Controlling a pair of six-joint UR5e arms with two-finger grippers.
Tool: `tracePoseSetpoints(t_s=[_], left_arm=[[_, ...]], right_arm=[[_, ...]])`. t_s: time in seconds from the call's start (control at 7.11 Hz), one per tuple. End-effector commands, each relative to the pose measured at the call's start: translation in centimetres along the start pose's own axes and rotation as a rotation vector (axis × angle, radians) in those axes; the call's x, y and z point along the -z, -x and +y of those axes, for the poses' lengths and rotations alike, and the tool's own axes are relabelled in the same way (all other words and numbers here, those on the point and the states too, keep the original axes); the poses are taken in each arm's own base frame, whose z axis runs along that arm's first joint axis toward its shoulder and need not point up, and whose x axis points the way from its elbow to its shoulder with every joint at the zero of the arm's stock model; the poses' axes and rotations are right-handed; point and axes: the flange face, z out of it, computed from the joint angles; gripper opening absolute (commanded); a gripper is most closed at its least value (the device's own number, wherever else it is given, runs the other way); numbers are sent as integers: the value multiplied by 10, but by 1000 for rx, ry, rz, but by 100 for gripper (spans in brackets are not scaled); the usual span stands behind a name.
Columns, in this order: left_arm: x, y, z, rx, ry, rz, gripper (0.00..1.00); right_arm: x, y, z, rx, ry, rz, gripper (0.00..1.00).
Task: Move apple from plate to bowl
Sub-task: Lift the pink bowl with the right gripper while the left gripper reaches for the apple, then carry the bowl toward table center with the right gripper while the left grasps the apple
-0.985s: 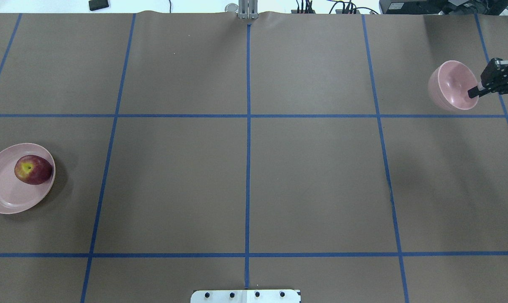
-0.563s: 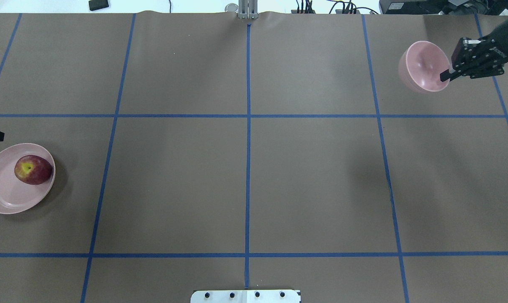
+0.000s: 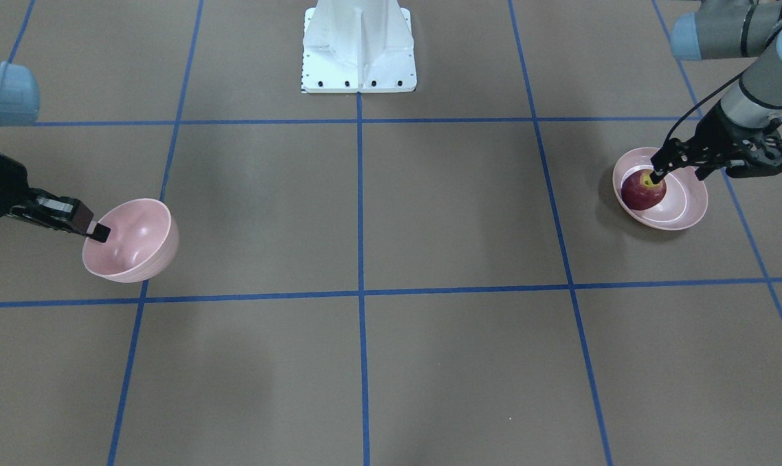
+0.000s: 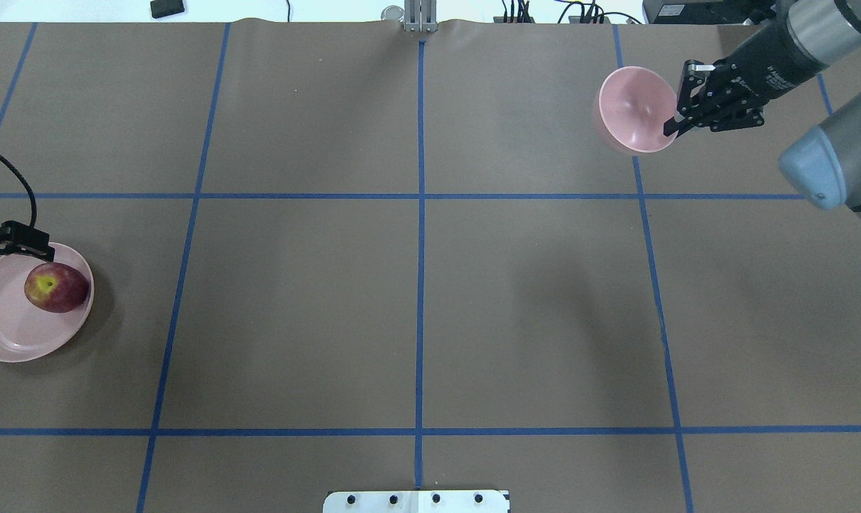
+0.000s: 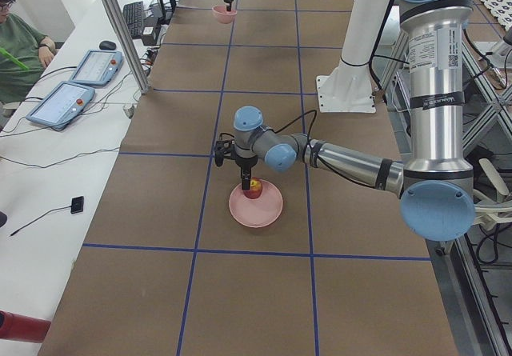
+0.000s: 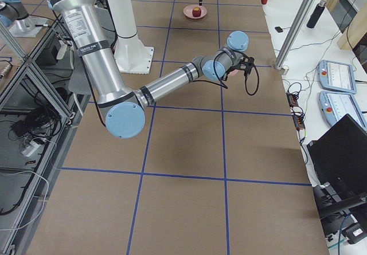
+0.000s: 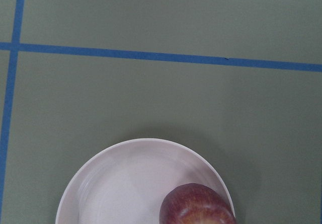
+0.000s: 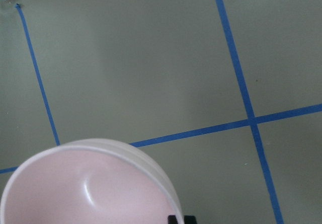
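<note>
The dark-red apple (image 4: 56, 287) lies on the far right part of the wide pink plate (image 4: 6, 335) at the table's left edge. My left gripper (image 4: 42, 253) hovers just above the apple (image 3: 643, 191) and looks open and empty. The left wrist view shows the plate (image 7: 105, 183) and the apple (image 7: 198, 206) at the bottom, with no fingers in view. My right gripper (image 4: 669, 130) is shut on the rim of the deep pink bowl (image 4: 633, 110) and holds it tilted at the far right. The bowl (image 8: 85, 189) fills the bottom of the right wrist view.
The table is brown with a blue tape grid. The robot's white base plate (image 4: 416, 501) sits at the near middle edge. A metal post (image 5: 120, 28), tablets (image 5: 60, 104) and an operator (image 5: 16, 44) are beyond the far edge. The right elbow (image 4: 826, 167) hangs over the right side.
My right gripper has carried the bowl leftwards, toward the table's middle. My left gripper has come in from the left edge to just over the apple. Apple and plate have not moved.
</note>
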Motion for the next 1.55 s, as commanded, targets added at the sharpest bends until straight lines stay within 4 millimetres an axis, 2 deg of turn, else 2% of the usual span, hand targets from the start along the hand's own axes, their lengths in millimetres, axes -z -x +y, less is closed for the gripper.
tracePoseSetpoints(t_s=[0.0,0.42,0.7,0.84,1.27,1.41], left_arm=[[-17,-11,9,-26,19,-18,98],[-40,-17,17,-50,44,-45,98],[-46,-14,15,-49,45,-58,97],[-48,-14,14,-48,46,-59,97],[-62,-19,0,-45,49,-63,97],[-69,-14,-2,-48,48,-61,97]], right_arm=[[-17,30,20,-9,3,-1,0],[-28,50,38,-7,9,-6,0],[-46,64,53,-21,-1,6,0],[-49,70,62,-23,-2,3,0],[-57,75,73,-16,-5,7,0],[-59,76,74,-13,-4,7,0]])
